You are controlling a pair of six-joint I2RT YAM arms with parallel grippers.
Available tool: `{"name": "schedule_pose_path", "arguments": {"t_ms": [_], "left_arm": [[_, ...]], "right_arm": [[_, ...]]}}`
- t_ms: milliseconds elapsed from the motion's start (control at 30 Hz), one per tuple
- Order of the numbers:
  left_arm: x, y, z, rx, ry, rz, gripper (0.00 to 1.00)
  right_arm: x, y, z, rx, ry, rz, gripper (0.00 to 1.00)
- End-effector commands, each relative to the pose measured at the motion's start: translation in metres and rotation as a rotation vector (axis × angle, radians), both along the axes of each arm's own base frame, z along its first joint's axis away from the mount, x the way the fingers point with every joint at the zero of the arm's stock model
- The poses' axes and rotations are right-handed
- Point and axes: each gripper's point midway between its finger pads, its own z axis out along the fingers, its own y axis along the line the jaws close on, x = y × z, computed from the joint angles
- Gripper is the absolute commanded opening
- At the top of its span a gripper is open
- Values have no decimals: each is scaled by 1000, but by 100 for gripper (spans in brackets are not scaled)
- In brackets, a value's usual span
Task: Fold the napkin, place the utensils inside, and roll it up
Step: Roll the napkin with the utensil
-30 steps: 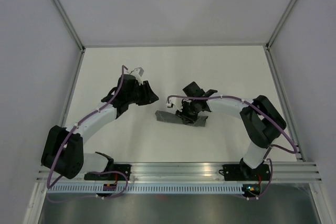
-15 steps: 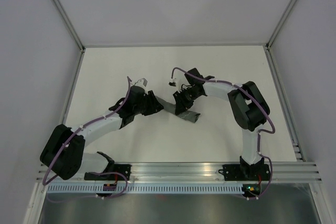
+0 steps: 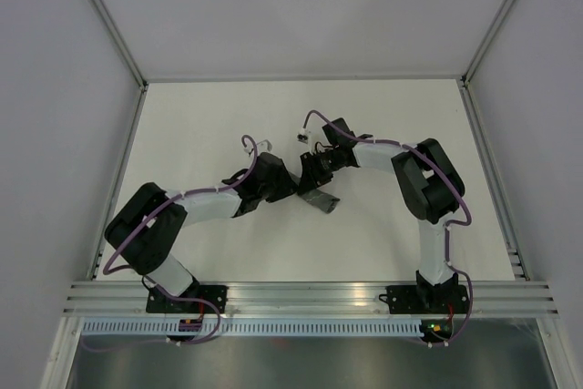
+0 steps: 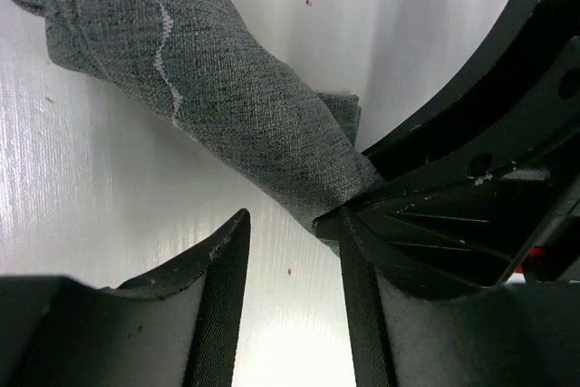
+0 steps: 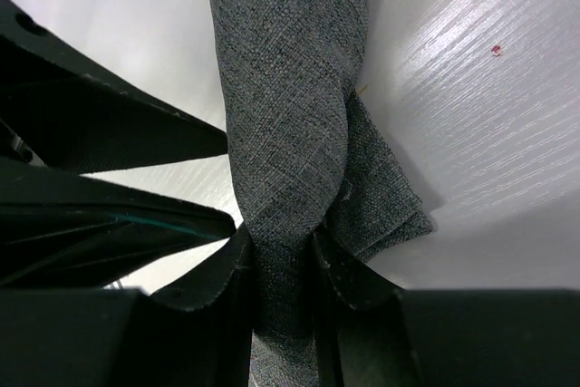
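Top view: both arms meet mid-bench, left tool and right tool nose to nose over the napkin, which reads as a short dark roll lying at a slant. I can't judge either tool's state from up here. Left wrist: napkin is a twisted tube running diagonally across the bench, stitched edge line showing near its far end. Left tool is apart with bare bench in the gap and nothing held; the right tool has the near end of the roll. Right wrist: right tool is clamped on the napkin, cloth pinched tight between both fingers, and a loose flap sticks out to one side. Utensils aren't visible in any view; I can't tell if they're inside. My read: fold and most of the roll are done. Left to do: tuck that flap, tighten, set down, release.
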Motion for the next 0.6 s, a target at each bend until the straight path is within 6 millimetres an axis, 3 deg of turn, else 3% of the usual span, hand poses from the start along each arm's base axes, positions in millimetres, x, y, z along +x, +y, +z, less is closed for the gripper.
{"name": "schedule_pose_path", "arguments": {"t_ms": [0,333,567], "left_arm": [[21,-13,27,-59,-98,94,50],[18,11,20,-52,-90,342,54],[23,11,14,-65,-77,419,57]], "right_arm": [[-1,-22,-52,-144,54,-93,18],[3,-20,-51,-119,85,-143,18],[6,-17,-49,-109,86,-155,18]]}}
